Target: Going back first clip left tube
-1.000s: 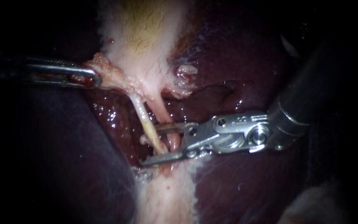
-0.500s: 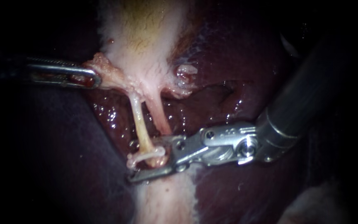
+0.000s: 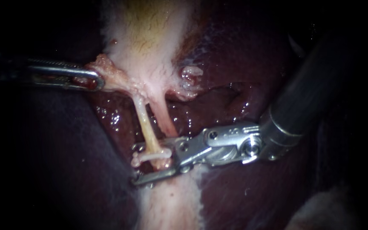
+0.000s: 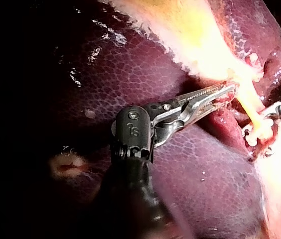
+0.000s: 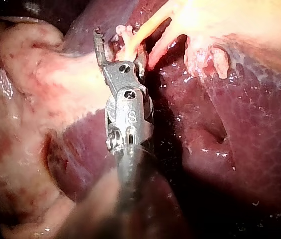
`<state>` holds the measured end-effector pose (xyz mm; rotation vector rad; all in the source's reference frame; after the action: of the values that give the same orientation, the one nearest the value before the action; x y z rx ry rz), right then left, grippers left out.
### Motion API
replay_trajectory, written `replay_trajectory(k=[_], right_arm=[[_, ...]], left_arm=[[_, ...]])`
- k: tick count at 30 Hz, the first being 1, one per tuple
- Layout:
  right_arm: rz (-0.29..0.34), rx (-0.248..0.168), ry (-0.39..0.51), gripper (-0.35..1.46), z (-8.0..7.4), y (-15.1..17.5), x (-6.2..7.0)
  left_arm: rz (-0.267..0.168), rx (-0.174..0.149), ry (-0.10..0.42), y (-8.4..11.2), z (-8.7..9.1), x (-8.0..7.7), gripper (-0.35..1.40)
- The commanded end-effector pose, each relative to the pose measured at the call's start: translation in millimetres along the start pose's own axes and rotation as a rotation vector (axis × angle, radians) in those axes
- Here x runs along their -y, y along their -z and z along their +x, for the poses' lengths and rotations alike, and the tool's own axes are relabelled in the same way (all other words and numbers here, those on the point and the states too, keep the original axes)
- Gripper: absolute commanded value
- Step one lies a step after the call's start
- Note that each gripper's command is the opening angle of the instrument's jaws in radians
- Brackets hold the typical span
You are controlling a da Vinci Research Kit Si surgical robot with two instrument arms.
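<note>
Right instrument point(image 3: 150, 162) shifted (jaws straddling clip point(image 3: 154, 156)).

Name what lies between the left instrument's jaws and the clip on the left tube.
A bare stretch of the left tube, from the clip up to the pale tissue the left instrument grips; the endoscope view shows it.

A white clip point(image 3: 152, 156) now crosses the left tube point(image 3: 143, 123) (previously bare); the right tool point(image 3: 149, 162) has shifted leftward.

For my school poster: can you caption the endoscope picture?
Right instrument at a white clip on the left tube; left instrument holds tissue.
</note>
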<state>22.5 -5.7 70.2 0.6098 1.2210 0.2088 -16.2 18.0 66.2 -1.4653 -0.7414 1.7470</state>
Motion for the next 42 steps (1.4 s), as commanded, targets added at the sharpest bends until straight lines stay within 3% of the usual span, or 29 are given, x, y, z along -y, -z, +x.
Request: replay_trajectory(k=[1, 6, 14, 22, 32, 42], right_arm=[[-0.005, 0.010, 0.000, 0.50, 0.2, 0.3, 0.0], [-0.028, 0.044, 0.030, 0.50, 0.8, 1.6, -0.1], [-0.037, 0.040, 0.058, 0.50, 1.4, 3.8, 0.1], [-0.051, 0.036, 0.153, 0.50, 2.1, 8.6, 0.8], [-0.089, 0.033, 0.167, 0.50, 3.1, 15.8, 1.7], [-0.118, 0.035, 0.167, 0.50, 3.0, 18.2, 2.0]], left_arm=[[0.000, 0.000, 0.000, 0.0, 0.0, 0.0, -0.35], [0.000, 0.000, 0.000, 0.0, 0.0, 0.0, -0.35], [0.000, 0.000, 0.000, 0.1, 0.0, 0.0, -0.35], [-0.001, 0.000, 0.000, 0.2, 0.0, 0.0, -0.35], [-0.001, 0.000, 0.000, 0.2, 0.0, 0.1, -0.35], [0.002, -0.001, 0.000, 0.2, 0.0, 0.1, -0.35]])
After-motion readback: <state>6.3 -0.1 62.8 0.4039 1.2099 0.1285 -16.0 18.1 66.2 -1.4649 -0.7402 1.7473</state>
